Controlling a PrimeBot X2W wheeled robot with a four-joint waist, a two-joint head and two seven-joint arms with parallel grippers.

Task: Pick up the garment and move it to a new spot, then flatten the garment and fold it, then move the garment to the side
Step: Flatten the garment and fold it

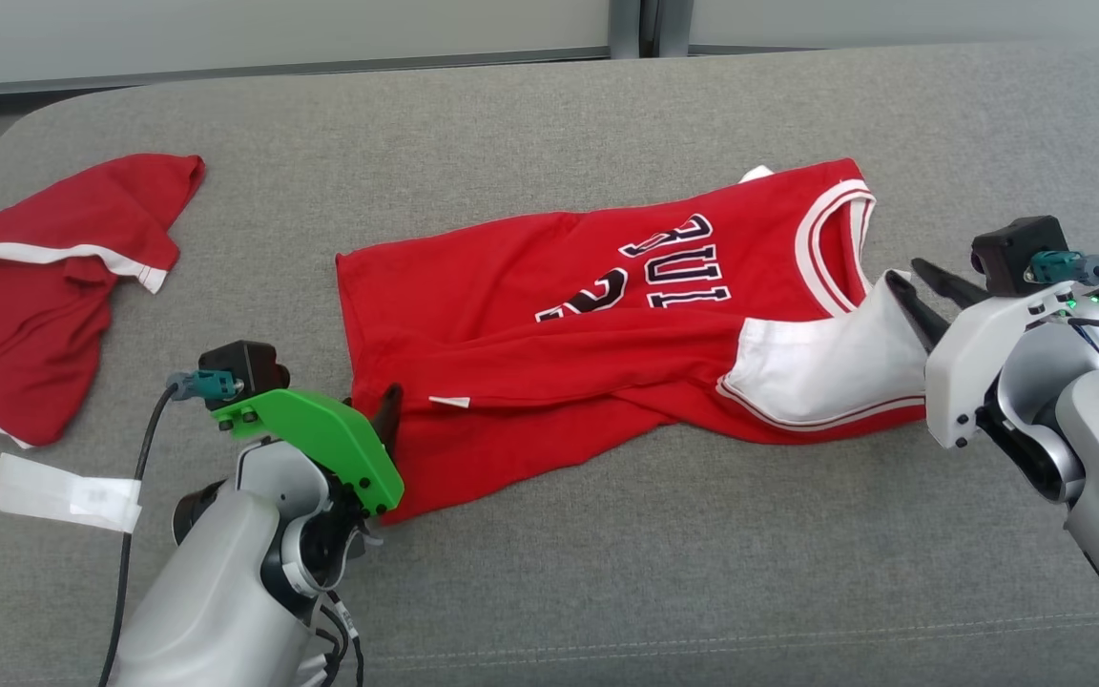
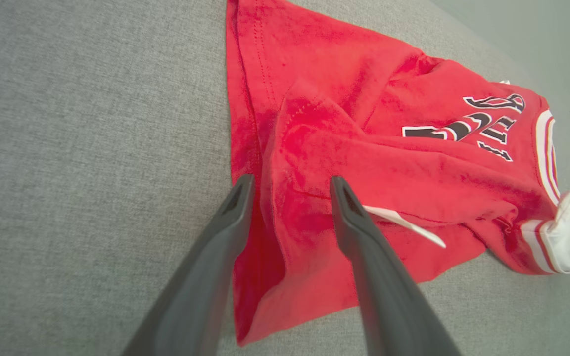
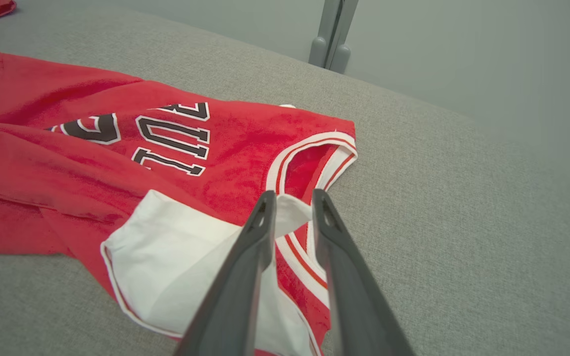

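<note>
Jersey (image 1: 530, 334), red rumpled knit, white striped trim, grey woven cushion (image 1: 654, 572)

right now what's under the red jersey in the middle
The jersey lies on the grey cushion, which shows all around it. Its near edge is folded over, covering its own red cloth. Whatever else lies beneath is hidden.

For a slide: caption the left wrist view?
Left gripper open over a fold of the red jersey on grey cushion.
</note>
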